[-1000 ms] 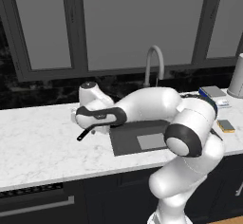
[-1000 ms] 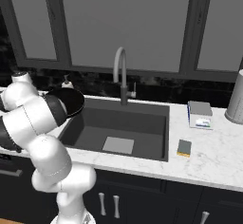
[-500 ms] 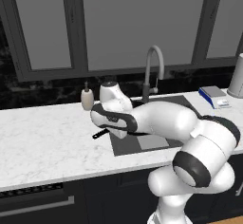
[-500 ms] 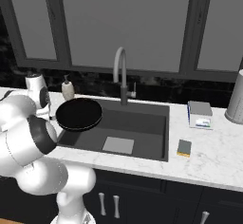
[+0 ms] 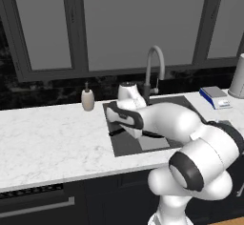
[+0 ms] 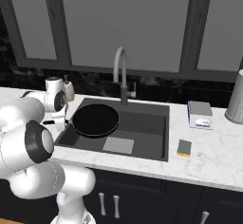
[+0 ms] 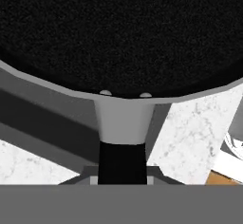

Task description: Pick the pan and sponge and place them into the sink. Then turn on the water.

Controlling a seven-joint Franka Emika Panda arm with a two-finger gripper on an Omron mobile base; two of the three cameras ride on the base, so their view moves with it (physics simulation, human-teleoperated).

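The black pan (image 6: 95, 120) hangs level over the left half of the sink (image 6: 147, 126), held by its short handle (image 7: 122, 156). My gripper (image 6: 53, 122) is shut on that handle at the sink's left edge; in the hand view the gripper (image 7: 122, 178) sits at the bottom, with the pan (image 7: 121, 28) across the top. In the left base view my arm covers the pan, and the hand (image 5: 125, 118) is above the sink (image 5: 125, 148). The yellow sponge (image 6: 184, 147) lies on the counter right of the sink. No water runs from the faucet (image 6: 121, 71).
A soap dispenser (image 6: 70, 89) stands behind the sink's left corner. A flat blue-and-white object (image 6: 200, 115) and a grey cylinder (image 6: 236, 103) sit on the counter at the right. The marble counter (image 5: 47, 138) stretches to the left.
The arm has swung to the right and carried the pan from above the left counter to over the left half of the sink.
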